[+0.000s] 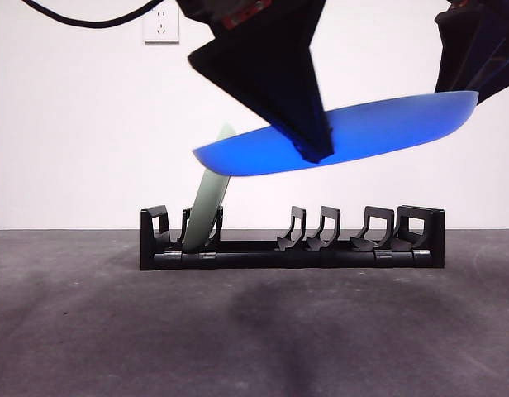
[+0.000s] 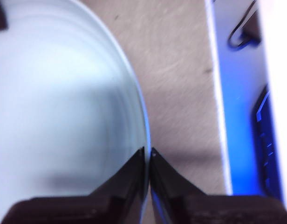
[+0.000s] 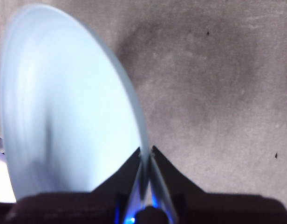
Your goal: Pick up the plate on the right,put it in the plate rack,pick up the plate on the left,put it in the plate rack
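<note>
— Two plates, yes? Where is each?

— One pale green plate (image 1: 206, 207) stands on edge in the plate rack (image 1: 292, 256), in the slots near its left end as seen from the front, top leaning to the right. The blue plate (image 1: 387, 124) is up in the air above the rack, clear of it and of the tabletop (image 1: 254, 331).

— Which way does the blue one lie?

— Nearly flat. Its long line runs along the rack, the right end tipped higher than the left.

— And the arms?

— The left gripper (image 2: 148, 151) has its fingers pinched narrow on the plate's rim, and the right gripper (image 3: 146, 151) is closed on the rim the same way, with blue showing between its fingers. From the front, one dark arm meets the plate's near edge at the middle and another its raised right end; I can't tell there which is which.
</note>
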